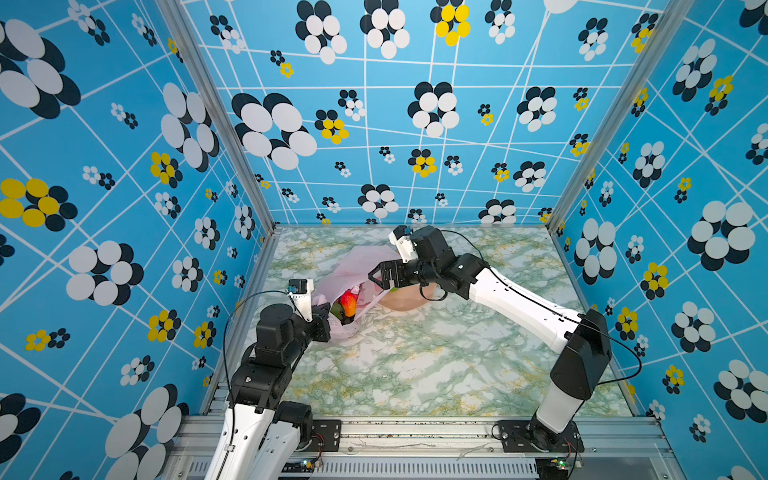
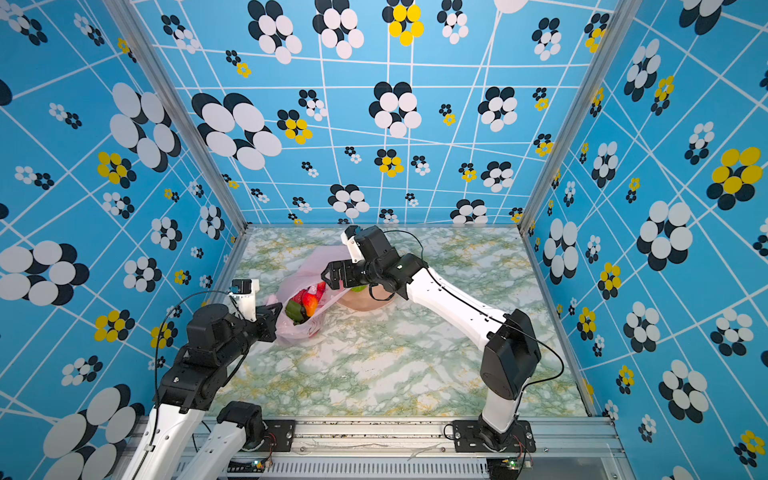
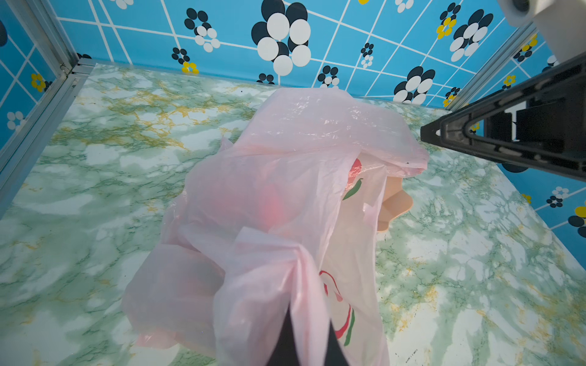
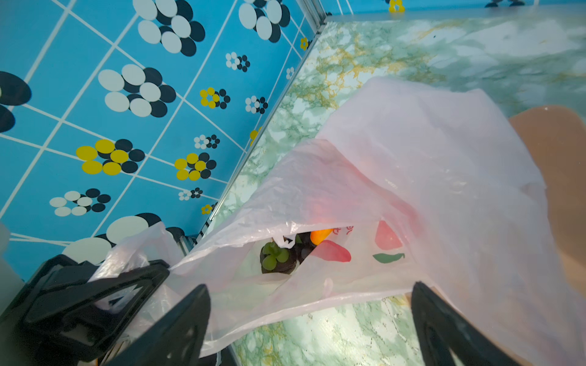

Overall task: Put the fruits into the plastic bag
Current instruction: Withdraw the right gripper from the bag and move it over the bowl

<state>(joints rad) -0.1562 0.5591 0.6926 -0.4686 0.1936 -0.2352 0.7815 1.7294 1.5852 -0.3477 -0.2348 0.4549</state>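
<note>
1. Pinches a bunched edge of the plastic bag point(image 1: 356, 262) in the left claw point(image 1: 325, 316), jaws pressed tight on the thin film. In the left wrist view, shows that film draped over the dark fingers point(image 3: 282, 348).
2. Leaves the bag crumpled on the far left part of the tabletop point(image 1: 415, 357), with its mouth gaping toward the near side in both top views.
3. Shows some of the fruits point(image 2: 303, 305) already inside that mouth:
   - a red-to-orange mango-like fruit point(image 1: 349, 303)
   - a dark fruit with a green leafy cap beside it
   - something dark next to the capped one, too hidden to name
4. Spreads the right claw point(image 1: 372, 277) wide with nothing between the jaws. Hangs it above the bag's upper fold, over the spot where bag and bowl meet.
5. Places the peach-pink bowl point(image 1: 401, 305) just right of the bag and touching it, with part of the pink film draped over its rim in the left wrist view.
6. Gives a glimpse of green in the bowl under the right claw in a top view; cannot tell what.
</note>
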